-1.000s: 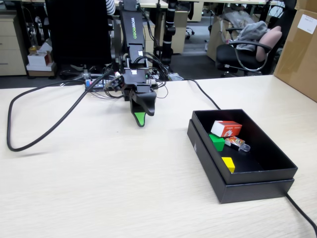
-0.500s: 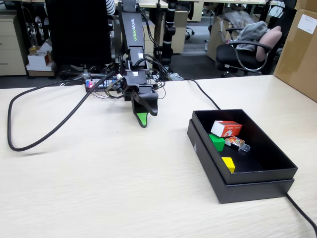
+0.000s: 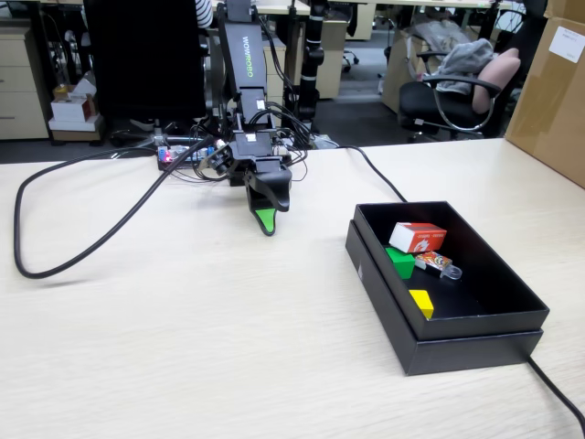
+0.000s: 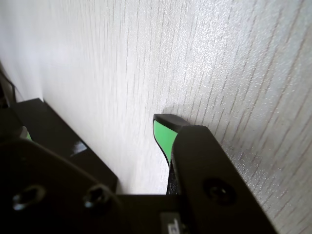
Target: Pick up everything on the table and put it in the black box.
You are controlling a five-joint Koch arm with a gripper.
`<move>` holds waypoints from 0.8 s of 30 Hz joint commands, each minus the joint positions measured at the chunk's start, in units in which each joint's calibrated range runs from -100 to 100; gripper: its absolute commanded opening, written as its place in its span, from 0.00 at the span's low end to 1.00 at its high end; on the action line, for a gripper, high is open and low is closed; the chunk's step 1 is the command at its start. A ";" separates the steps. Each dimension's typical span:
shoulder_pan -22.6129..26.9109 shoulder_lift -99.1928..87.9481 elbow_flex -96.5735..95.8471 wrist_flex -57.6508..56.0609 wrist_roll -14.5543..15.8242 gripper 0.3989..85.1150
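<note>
The black box (image 3: 475, 340) sits on the table (image 3: 183, 320) at the right of the fixed view. Inside it lie the red carton (image 3: 419, 237) at the far end, the green cube (image 3: 400, 262) by the left wall and the yellow cube (image 3: 421, 303) nearer the front. My gripper (image 3: 266, 219) hangs tip-down just above the bare table, left of the box and close to the arm's base; its jaws are closed together and hold nothing. In the wrist view the gripper (image 4: 173, 129) shows its green pad pressed against the black jaw, with a corner of the black box (image 4: 53, 131) at the left.
A small orange-patterned stick (image 3: 437, 265) also lies in the box. A thick black cable (image 3: 82, 247) loops over the table's left side, and another cable (image 3: 558, 393) leaves the box's front right corner. A brown carton (image 3: 553, 91) stands at the far right edge.
The gripper has drifted slightly right, still closed and empty. Nothing in the box has moved.
</note>
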 commanded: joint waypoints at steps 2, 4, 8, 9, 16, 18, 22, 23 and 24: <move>-0.10 0.82 -0.11 -0.77 0.39 0.57; -0.20 0.82 -0.38 -0.77 0.39 0.57; -0.24 0.47 -1.01 -0.16 0.34 0.57; -0.20 0.47 -1.01 -0.16 0.34 0.57; -0.29 0.24 -1.47 -0.16 0.34 0.57; -0.34 -0.10 -2.01 -0.16 0.34 0.57; -0.34 -1.48 -2.92 -0.08 0.34 0.57; -0.34 -1.48 -3.01 -0.08 0.34 0.57; -0.34 -1.48 -3.01 -0.08 0.34 0.57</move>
